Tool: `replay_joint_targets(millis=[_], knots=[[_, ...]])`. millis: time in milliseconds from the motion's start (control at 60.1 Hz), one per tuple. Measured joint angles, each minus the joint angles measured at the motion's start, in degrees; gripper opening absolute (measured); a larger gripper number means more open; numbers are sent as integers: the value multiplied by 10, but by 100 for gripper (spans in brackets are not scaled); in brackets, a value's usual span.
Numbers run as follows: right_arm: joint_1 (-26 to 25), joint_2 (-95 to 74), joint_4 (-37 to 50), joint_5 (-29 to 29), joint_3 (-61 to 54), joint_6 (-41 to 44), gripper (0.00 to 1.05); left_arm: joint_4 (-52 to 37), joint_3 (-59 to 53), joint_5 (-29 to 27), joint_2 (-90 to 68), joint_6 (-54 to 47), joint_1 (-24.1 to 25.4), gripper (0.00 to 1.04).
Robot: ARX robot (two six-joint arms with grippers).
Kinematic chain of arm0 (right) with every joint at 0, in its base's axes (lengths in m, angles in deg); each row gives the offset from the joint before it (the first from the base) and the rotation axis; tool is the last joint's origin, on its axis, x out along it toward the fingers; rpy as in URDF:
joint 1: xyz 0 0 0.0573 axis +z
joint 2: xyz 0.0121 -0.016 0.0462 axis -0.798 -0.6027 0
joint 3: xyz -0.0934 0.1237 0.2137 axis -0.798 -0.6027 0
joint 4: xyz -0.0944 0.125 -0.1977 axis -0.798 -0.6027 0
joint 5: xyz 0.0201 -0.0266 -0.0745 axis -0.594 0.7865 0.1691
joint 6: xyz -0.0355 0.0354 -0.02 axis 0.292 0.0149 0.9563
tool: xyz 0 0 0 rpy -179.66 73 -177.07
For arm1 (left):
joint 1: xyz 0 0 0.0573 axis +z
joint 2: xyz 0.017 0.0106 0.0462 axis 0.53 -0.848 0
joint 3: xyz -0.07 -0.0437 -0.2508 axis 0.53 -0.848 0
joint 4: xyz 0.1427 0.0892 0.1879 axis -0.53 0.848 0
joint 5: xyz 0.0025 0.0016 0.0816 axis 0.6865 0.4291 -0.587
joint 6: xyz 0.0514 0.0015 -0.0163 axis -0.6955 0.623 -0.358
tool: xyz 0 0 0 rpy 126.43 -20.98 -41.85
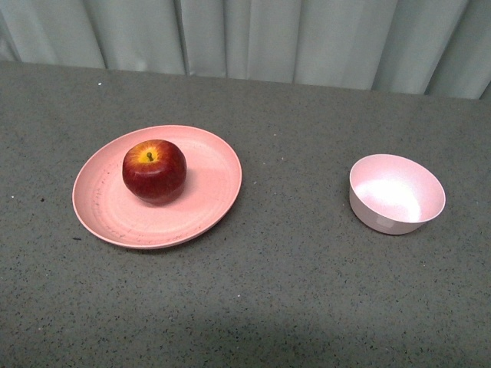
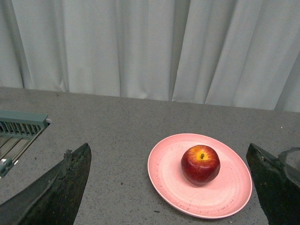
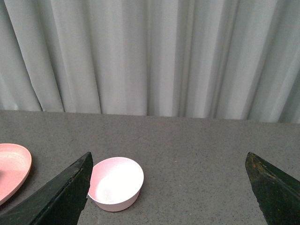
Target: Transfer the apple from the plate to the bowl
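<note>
Apple (image 1: 154, 171): on the plate, so not moved yet. You see it near the plate's middle, a bit toward the far rim. It stands stem up, glossy dark red, with a yellow-orange patch around the stem.
Plate (image 1: 207, 199): wide, shallow, salmon pink. It lies flat on the table, left of centre in your front view, with faint speckles and scuff marks on the bare part.
Bowl (image 1: 397, 192): small, pale pink, upright on the table. It's to the right of the plate and well apart from it. The inside shows only a bright glare.
Left gripper (image 2: 168, 147): spread wide, gripping nothing. Its dark fingers (image 2: 56, 192) frame your left wrist view. The plate and apple show between them, beyond the tips, with no contact.
Right gripper (image 3: 168, 154): also spread wide, gripping nothing. In your right wrist view one of its fingers (image 3: 56, 197) overlaps the bowl's edge in the picture, but the bowl lies farther off on the table. A slice of the plate's rim shows at the frame edge.
Table (image 1: 291, 291): grey, finely speckled, and carries both dishes.
Curtain (image 1: 268, 38): pale, pleated, hanging behind the table's far edge in all three views.
Rack (image 2: 21, 124): grey-green slatted piece at the edge of the left wrist view, well apart from the plate. You can't tell from this what it is.
</note>
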State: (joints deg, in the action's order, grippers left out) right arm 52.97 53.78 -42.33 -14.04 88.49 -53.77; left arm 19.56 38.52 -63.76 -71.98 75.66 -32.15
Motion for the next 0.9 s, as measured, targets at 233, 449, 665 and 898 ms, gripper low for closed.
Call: replay_joint_targets(millis=[233, 449, 665, 898], knots=[[0, 0, 0, 0, 0, 0, 95, 0, 0, 0, 0, 0, 0, 98], [0, 0, 0, 0, 0, 0, 95, 0, 0, 0, 0, 0, 0, 98], [0, 0, 0, 0, 0, 0, 95, 0, 0, 0, 0, 0, 0, 98], [0, 0, 0, 0, 0, 0, 95, 0, 0, 0, 0, 0, 0, 98]])
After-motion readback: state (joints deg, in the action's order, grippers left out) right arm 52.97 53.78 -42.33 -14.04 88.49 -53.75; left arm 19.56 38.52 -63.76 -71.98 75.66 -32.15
